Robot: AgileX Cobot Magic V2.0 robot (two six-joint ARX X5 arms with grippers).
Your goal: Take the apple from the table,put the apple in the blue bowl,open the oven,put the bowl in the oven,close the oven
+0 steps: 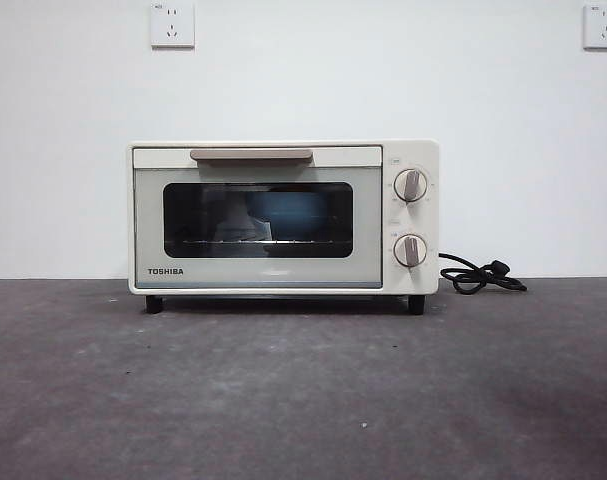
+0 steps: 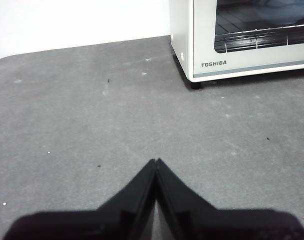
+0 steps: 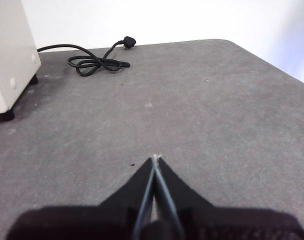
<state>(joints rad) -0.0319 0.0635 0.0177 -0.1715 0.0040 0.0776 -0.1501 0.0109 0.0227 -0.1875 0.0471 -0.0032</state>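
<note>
- Two grippers, left (image 2: 156, 161) and right (image 3: 155, 157), hang over bare worktop (image 1: 303, 390), fingers pressed together, holding nothing.
- Oven (image 1: 283, 217) door closed; blue bowl (image 1: 288, 215) inside.

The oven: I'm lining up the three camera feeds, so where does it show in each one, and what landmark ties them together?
Front view: the oven stands centred at the back of the table, door shut.
Left wrist view: its lower door corner with the TOSHIBA lettering fills the upper right.
Right wrist view: only one cream side wall shows at the left edge.
Shared landmark: the oven's black feet; the coiled power cord links front and right wrist views.
</note>
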